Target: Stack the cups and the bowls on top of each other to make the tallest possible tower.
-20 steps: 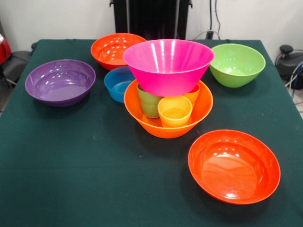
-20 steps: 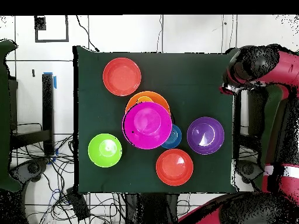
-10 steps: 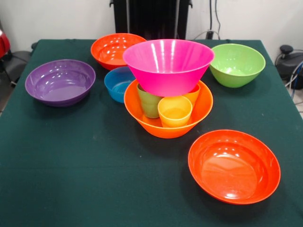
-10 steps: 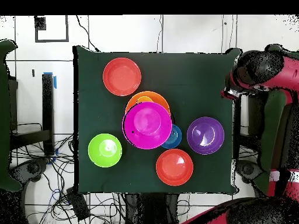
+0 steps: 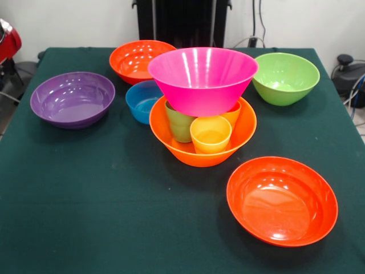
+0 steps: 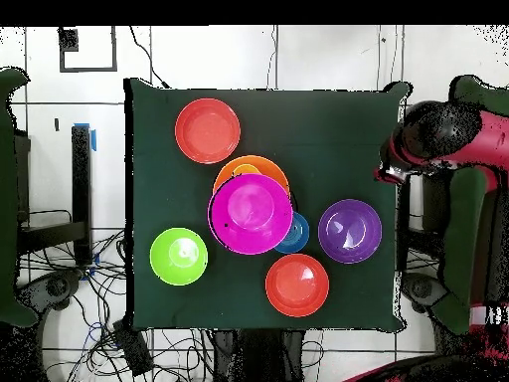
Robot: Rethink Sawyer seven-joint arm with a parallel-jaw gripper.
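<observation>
Tower (image 5: 203, 108) mid-counter (image 5: 85, 200): pink bowl (image 5: 202, 77) on three cups (image 5: 210, 134). Red-orange bowl (image 5: 282, 200) near front edge; front-left bare. Claw state: cannot tell.

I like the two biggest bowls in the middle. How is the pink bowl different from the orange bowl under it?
The pink bowl sits up high, resting on the cups; the light orange bowl stands on the green table. The pink bowl is empty inside, while the light orange bowl holds the green cup, yellow cup and orange cup. Both are large, round, shiny and upright.
</observation>
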